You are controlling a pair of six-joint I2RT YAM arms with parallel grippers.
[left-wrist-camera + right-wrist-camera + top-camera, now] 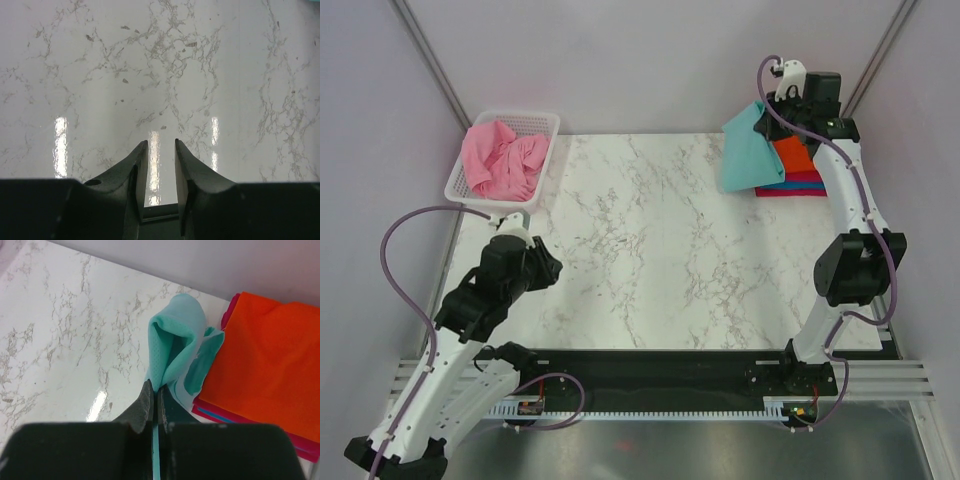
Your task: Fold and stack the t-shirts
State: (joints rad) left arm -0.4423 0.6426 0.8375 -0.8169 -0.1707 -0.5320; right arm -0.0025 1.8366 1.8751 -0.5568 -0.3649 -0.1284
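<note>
Teal t-shirt (172, 340) hangs pinched in the closed right hand (155, 392), the orange-topped stack (265, 360) just beside that hand; stacking seems the step, and the next move likely calls for laying it flat on top. Nothing seems to block that. Pink t-shirt (505, 160) lies crumpled in the basket (545, 122) beyond the left hand (161, 150), part-open and empty over the worktop (150, 75).

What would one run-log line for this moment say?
left hand: open, empty, above table | right hand: shut on teal shirt, at edge of orange-topped stack | pink shirt: crumpled in basket
</note>
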